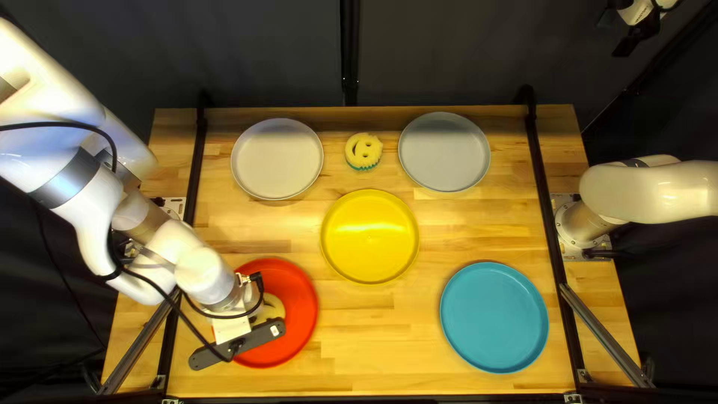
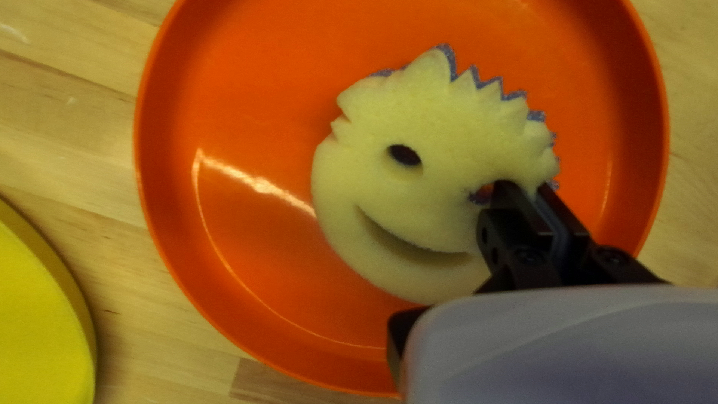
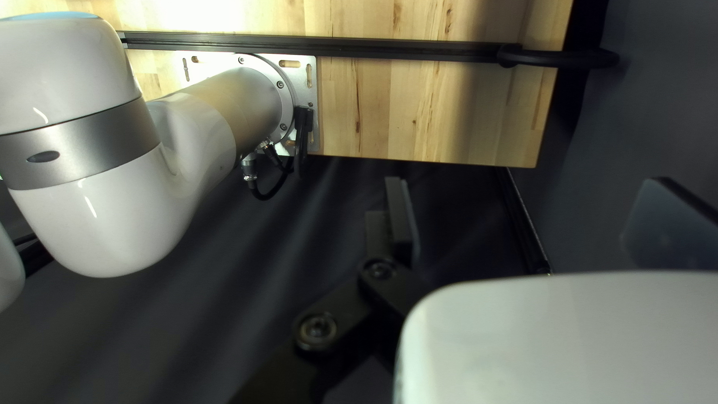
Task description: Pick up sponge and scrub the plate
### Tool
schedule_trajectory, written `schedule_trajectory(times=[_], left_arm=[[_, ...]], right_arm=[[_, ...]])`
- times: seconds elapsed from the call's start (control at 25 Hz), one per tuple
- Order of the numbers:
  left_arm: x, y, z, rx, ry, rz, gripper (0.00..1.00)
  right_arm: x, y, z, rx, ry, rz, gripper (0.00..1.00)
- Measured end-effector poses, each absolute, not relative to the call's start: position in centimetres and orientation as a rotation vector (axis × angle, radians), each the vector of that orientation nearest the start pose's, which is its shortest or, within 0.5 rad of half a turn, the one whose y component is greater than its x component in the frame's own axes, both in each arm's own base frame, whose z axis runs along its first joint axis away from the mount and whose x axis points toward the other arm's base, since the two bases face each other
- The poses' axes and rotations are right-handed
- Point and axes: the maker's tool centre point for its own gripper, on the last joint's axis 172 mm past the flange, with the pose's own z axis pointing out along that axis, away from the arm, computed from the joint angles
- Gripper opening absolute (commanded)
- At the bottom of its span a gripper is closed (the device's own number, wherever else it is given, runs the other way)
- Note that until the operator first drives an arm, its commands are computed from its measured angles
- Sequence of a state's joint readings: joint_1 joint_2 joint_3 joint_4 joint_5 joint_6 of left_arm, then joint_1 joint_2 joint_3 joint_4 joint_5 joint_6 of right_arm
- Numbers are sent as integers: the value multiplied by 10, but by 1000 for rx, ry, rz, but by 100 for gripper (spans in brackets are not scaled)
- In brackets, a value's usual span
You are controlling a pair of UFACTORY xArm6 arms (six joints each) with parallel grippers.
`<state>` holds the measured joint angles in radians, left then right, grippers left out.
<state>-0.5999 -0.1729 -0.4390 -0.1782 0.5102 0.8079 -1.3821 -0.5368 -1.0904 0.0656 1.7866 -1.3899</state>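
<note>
Pinching the sponge by its edge in the left gripper, over the red plate; showing its grin only in the left wrist view, partly covering it from above. Spreading the right gripper wide.

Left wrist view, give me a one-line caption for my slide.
Left gripper pinching a smiley sponge beside one eye hole, over an orange-red plate.

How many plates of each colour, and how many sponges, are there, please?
Pale plates: 2
Yellow plate: 1
Red plate: 1
Blue plate: 1
Sponges: 2
Total: 7
</note>
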Motion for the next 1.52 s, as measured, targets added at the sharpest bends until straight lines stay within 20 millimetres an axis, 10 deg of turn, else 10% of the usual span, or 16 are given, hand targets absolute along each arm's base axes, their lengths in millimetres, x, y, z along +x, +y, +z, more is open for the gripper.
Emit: schedule_trajectory(times=[0.44, 1.52], left_arm=[[339, -209, 51, -2533, 1955, -183, 0], [218, -237, 46, -2700, 1944, -114, 0]], right_arm=[[69, -262, 358, -2972, -25, -52, 100], [69, -262, 358, -2972, -25, -52, 100]])
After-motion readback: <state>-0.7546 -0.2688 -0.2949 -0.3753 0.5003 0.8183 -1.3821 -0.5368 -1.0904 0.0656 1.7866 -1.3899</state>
